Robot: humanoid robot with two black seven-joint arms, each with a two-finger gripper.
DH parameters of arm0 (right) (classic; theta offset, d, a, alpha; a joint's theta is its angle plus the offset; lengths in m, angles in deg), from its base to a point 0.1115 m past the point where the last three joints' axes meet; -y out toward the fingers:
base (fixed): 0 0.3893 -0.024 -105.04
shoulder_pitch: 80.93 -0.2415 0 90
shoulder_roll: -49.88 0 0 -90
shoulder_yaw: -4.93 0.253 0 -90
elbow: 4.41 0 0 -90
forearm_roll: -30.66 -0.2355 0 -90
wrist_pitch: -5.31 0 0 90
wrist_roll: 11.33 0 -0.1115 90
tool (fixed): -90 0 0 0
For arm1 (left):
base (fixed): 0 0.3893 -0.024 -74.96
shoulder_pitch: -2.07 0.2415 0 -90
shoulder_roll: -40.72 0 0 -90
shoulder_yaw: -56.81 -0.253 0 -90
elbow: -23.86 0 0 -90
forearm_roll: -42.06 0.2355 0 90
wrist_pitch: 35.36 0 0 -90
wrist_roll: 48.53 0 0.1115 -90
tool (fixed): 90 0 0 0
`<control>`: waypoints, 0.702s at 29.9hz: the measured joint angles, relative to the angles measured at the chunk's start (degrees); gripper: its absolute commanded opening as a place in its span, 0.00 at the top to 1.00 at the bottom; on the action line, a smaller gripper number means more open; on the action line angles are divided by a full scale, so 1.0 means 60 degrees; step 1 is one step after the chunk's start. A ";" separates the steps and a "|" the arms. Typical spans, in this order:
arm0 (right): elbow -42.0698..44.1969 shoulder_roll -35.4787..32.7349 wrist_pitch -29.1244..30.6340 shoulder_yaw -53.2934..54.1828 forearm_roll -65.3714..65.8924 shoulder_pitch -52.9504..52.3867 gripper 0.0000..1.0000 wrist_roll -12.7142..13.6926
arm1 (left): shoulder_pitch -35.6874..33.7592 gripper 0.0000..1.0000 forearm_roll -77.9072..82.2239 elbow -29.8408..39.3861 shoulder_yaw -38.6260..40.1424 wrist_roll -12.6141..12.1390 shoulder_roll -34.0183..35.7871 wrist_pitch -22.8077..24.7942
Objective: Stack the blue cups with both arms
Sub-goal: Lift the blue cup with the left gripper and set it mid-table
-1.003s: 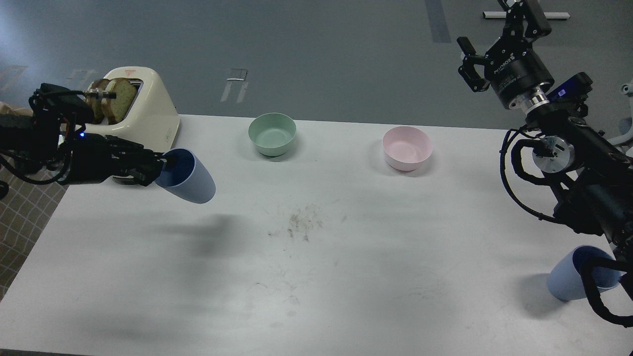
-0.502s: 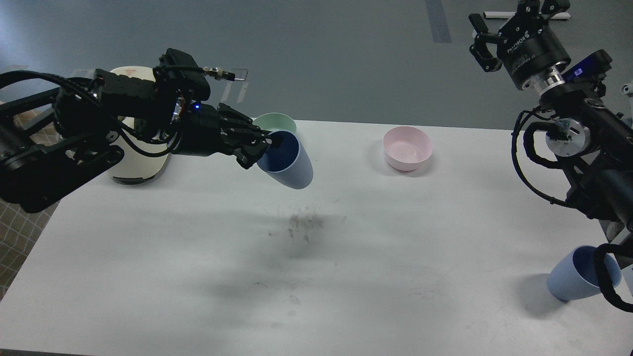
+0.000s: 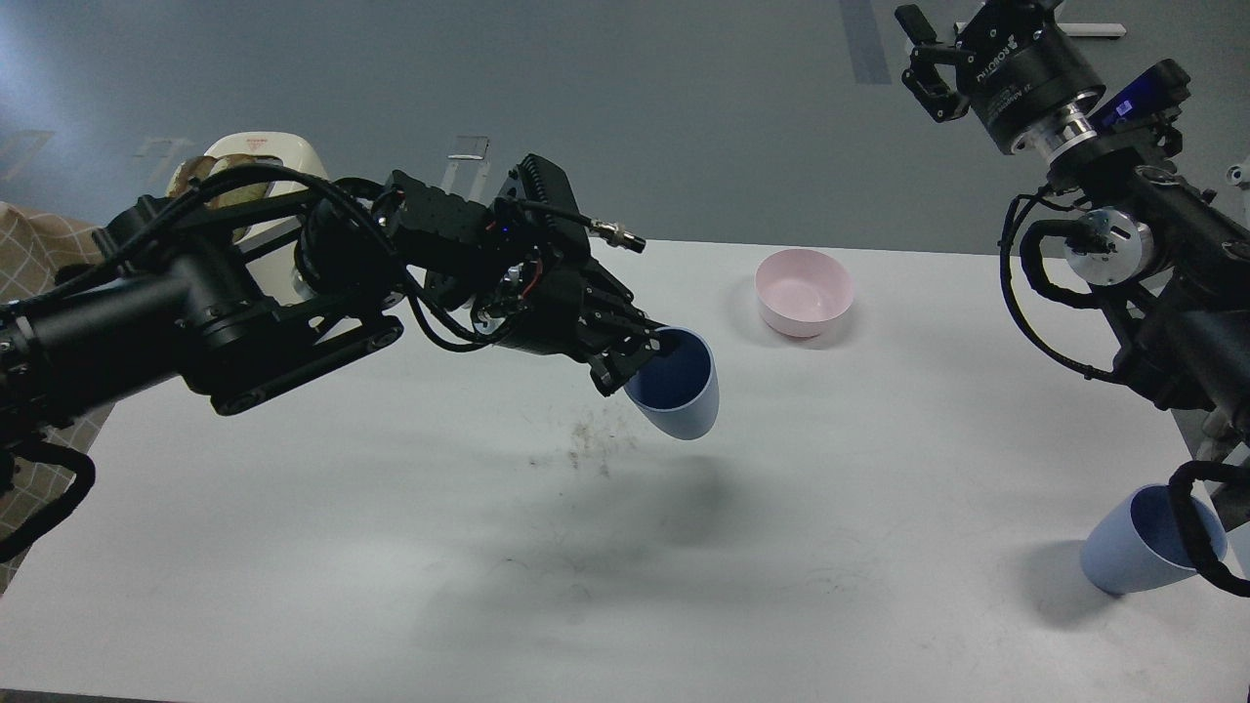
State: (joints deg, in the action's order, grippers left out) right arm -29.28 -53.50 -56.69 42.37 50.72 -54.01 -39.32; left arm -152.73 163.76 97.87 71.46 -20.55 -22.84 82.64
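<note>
Two blue cups are in play: your left gripper pinches the rim of the carried cup, tilted above mid-table, while the second cup stands near the right front corner, partly behind a cable, and your right gripper hangs high with its fingers apart, holding nothing. That thin rim pinch could slip or twist, I judge, and the cable might tip the standing cup. The white table shows dark smudges, with grey floor beyond.

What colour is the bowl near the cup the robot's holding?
Pale pink bowl, seen in the head view.
</note>
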 measured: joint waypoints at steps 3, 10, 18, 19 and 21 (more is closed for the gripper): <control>0.0001 -0.0002 0.0000 -0.0001 -0.0007 0.0000 0.00 0.0000 | -0.0120 1.00 0.0054 -0.0542 -0.0223 0.0000 -0.0619 0.0000; -0.0012 -0.0013 0.0000 -0.0002 -0.0019 0.0007 0.00 0.0000 | -0.0454 1.00 0.0261 -0.1240 -0.1143 0.0003 -0.1466 0.0000; -0.0014 0.0011 0.0000 -0.0001 -0.0019 0.0024 0.00 0.0000 | -0.0741 1.00 0.0268 -0.1315 -0.1832 0.0001 -0.1794 0.0000; -0.0015 0.0014 0.0000 -0.0002 -0.0019 0.0024 0.00 0.0000 | -0.0755 1.00 0.0268 -0.1354 -0.1870 0.0004 -0.1877 0.0000; -0.0015 0.0016 0.0000 -0.0002 -0.0019 0.0028 0.00 0.0000 | -0.0759 1.00 0.0268 -0.1461 -0.1903 0.0002 -0.2021 0.0000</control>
State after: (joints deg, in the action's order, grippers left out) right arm -29.37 -53.41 -56.69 42.36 50.60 -53.85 -39.33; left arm -157.28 165.37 89.11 60.05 -20.53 -34.96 82.64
